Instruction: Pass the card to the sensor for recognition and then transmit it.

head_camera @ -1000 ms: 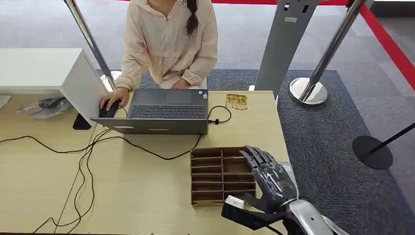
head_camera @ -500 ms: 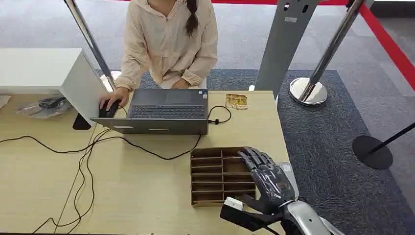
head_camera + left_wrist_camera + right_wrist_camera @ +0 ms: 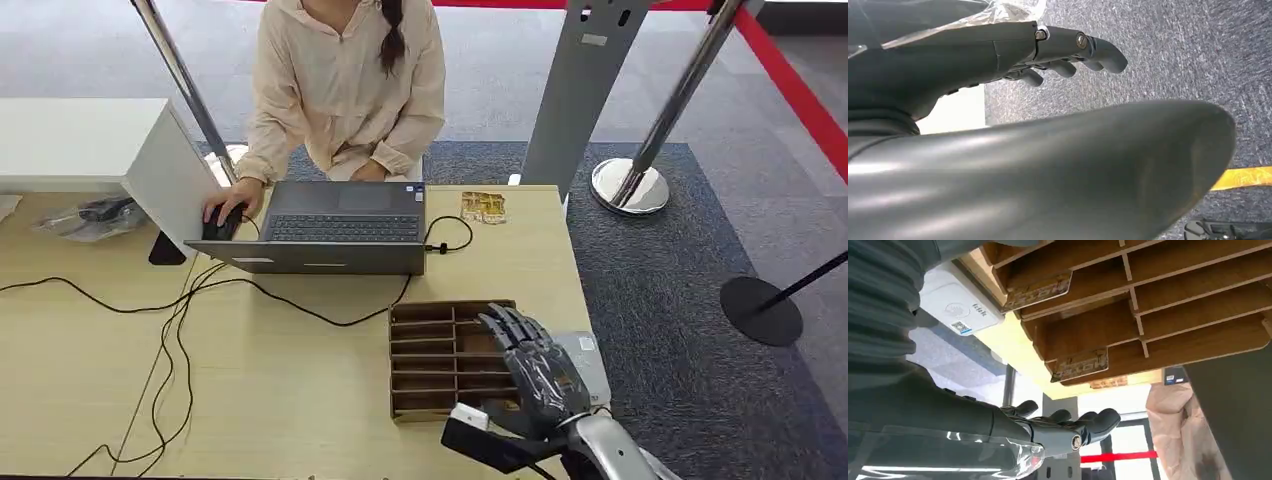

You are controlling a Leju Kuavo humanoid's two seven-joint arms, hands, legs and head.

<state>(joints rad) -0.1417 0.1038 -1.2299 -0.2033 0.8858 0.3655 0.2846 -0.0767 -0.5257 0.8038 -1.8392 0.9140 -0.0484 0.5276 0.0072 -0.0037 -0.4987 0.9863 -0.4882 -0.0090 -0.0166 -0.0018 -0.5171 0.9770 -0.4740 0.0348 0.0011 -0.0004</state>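
Note:
My right hand (image 3: 535,375) hovers with fingers stretched out over the right columns of the brown cardboard slot tray (image 3: 420,332), holding nothing. In the right wrist view the hand (image 3: 1048,427) is spread beside the tray (image 3: 1168,305), where two patterned cards (image 3: 1038,291) (image 3: 1080,364) stand in slots. The white card sensor (image 3: 590,362) lies on the table just right of the tray, partly behind my hand; it also shows at the wrist (image 3: 960,302). A further patterned card (image 3: 483,207) lies near the laptop. My left hand (image 3: 1068,55) hangs over grey carpet, fingers loosely extended and empty.
A person (image 3: 345,90) sits at the far side, one hand on a mouse (image 3: 222,222) beside an open laptop (image 3: 330,228). Black cables (image 3: 170,330) run across the table's left half. A white box (image 3: 90,150) stands at far left. Barrier posts (image 3: 630,185) stand on the carpet.
My right hand has slid a little left and nearer over the tray, uncovering more of the sensor. The person and the laptop have stayed put.

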